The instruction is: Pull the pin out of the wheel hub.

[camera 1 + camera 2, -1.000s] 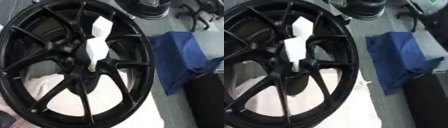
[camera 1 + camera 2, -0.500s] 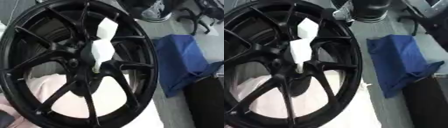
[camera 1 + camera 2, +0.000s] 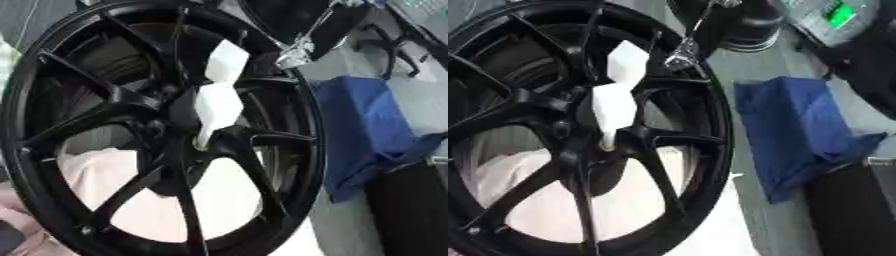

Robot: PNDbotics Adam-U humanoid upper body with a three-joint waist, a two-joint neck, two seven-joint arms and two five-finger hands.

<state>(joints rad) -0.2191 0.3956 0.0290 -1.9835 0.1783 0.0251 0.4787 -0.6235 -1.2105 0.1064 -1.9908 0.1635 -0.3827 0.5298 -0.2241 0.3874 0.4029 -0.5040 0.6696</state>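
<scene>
on the grey floor a blue cloth point(image 3: 372, 130) is lying beside the black wheel hub point(image 3: 162, 130). the white pin point(image 3: 217, 97) is still sitting in its centre; my right hand is showing above the rim, but its state i cannot tell.

Grey floor point(image 3: 754, 70) all around, pretty plain. There's a crumpled blue cloth point(image 3: 798, 130) lying on it off to the right, with a black block of something point(image 3: 855, 210) just below it in the corner. Up top right sits a grey device with a lit green screen point(image 3: 840, 14), and a white sheet point(image 3: 175, 200) shows at the bottom.
</scene>
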